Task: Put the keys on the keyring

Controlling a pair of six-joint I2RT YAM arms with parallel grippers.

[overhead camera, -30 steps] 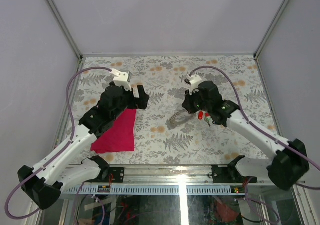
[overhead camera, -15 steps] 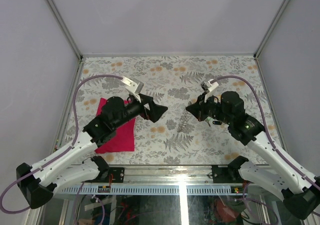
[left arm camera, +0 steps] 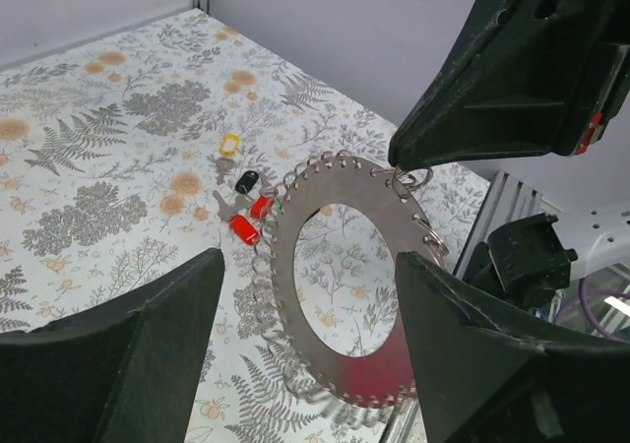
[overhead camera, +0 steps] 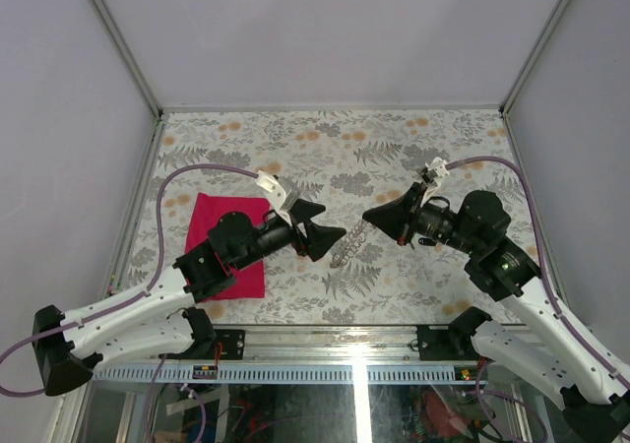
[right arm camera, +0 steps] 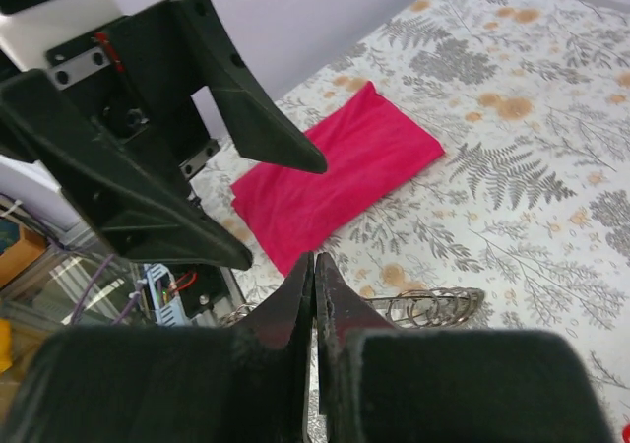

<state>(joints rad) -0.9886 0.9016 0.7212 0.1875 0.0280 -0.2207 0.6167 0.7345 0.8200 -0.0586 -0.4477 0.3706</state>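
Floral tabletop [overhead camera: 394, 148]; flat silvery keyring [left arm camera: 346, 377], loop-fringed rim.

Seen from my right wrist camera, my right gripper [right arm camera: 315, 264] has its two fingers pressed together on the keyring [right arm camera: 433, 307]. The ring shows edge-on as a thin silvery band, with small wire loops on both sides of the fingers. Facing it, the left gripper [right arm camera: 283, 210] holds its black fingers wide apart, a magenta cloth [right arm camera: 345, 162] lying flat on the fern-patterned table [right arm camera: 532, 177] behind it.
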